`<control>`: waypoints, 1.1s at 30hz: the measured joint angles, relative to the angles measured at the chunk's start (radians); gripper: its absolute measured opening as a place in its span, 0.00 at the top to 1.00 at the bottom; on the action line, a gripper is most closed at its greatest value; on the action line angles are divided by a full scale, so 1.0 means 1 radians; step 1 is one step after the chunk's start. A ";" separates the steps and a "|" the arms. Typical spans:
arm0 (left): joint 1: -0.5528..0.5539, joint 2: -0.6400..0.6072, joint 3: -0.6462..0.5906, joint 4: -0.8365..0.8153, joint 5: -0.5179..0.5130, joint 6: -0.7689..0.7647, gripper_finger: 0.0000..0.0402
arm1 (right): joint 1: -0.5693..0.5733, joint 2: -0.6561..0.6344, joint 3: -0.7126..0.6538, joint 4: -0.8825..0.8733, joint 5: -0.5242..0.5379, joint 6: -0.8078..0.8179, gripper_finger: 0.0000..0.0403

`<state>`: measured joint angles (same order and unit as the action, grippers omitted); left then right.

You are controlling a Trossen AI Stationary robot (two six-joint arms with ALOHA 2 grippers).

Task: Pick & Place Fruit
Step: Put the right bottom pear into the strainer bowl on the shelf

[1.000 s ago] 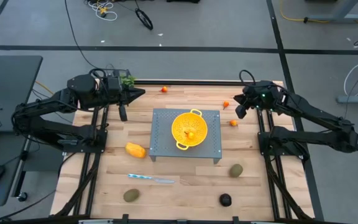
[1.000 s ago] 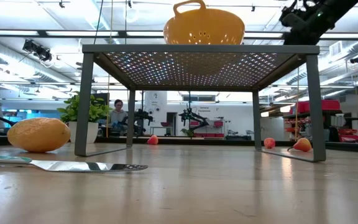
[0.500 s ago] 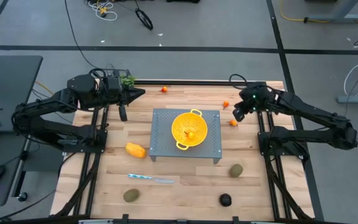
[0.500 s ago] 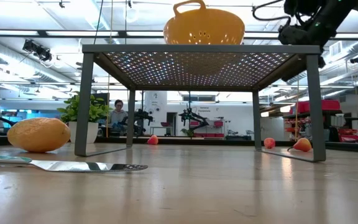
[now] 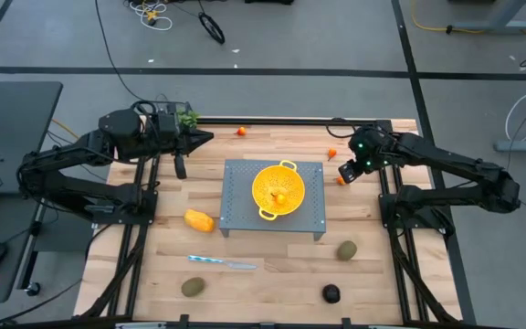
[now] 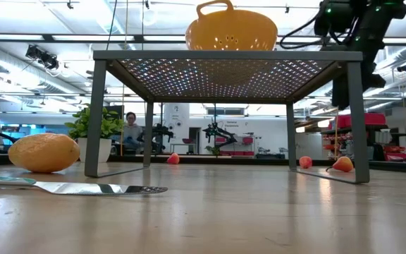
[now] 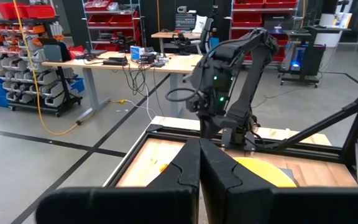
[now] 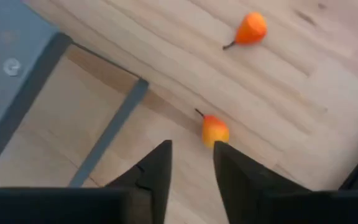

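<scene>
A grey concrete floor with loose cables surrounds the wooden bench (image 5: 272,251), which is framed by dark rails along its sides. At mid-bench stands a grey perforated metal stand (image 5: 273,196) carrying a yellow colander (image 5: 277,190) with one small orange fruit (image 5: 280,197) inside.

The right tool (image 5: 346,172) hangs just off the stand's far right corner, above a small orange-red fruit (image 8: 214,130) lying on the wood; its fingers (image 8: 156,167) are parted with nothing between them. A second small orange fruit (image 8: 251,28) lies nearby, closer to the far edge, and a third (image 5: 241,131) sits at the far edge.

The left tool (image 5: 180,164) waits over the far left corner beside a leafy green bunch (image 5: 187,117), clenched shut on nothing.

The near half is roomier: a yellow-orange oblong fruit (image 5: 199,219) left of the stand, a knife (image 5: 222,262), two brownish-green ovals (image 5: 193,286) (image 5: 347,249) and a blackish round fruit (image 5: 331,292) near the front edge, all well apart.
</scene>
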<state>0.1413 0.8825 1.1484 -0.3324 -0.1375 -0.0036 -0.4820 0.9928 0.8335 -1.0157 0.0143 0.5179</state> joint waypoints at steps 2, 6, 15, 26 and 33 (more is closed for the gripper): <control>0.000 0.000 0.000 0.000 0.000 0.000 0.99 | 0.000 0.019 0.000 -0.002 0.000 0.001 0.61; 0.000 0.000 0.000 0.000 0.000 0.000 0.99 | 0.000 0.052 0.000 -0.031 0.008 0.000 0.51; 0.000 0.000 0.000 0.000 0.000 0.000 0.99 | 0.000 0.087 0.000 -0.070 0.018 -0.038 0.40; 0.000 0.000 0.000 0.000 -0.001 0.001 0.99 | 0.000 0.087 -0.001 -0.042 0.008 -0.249 0.39; 0.000 0.000 0.000 0.000 -0.001 0.008 0.99 | 0.000 0.087 -0.073 0.066 -0.035 -0.273 0.39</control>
<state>0.1412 0.8822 1.1484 -0.3325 -0.1387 0.0040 -0.4820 1.0801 0.7608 -0.9496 -0.0203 0.2452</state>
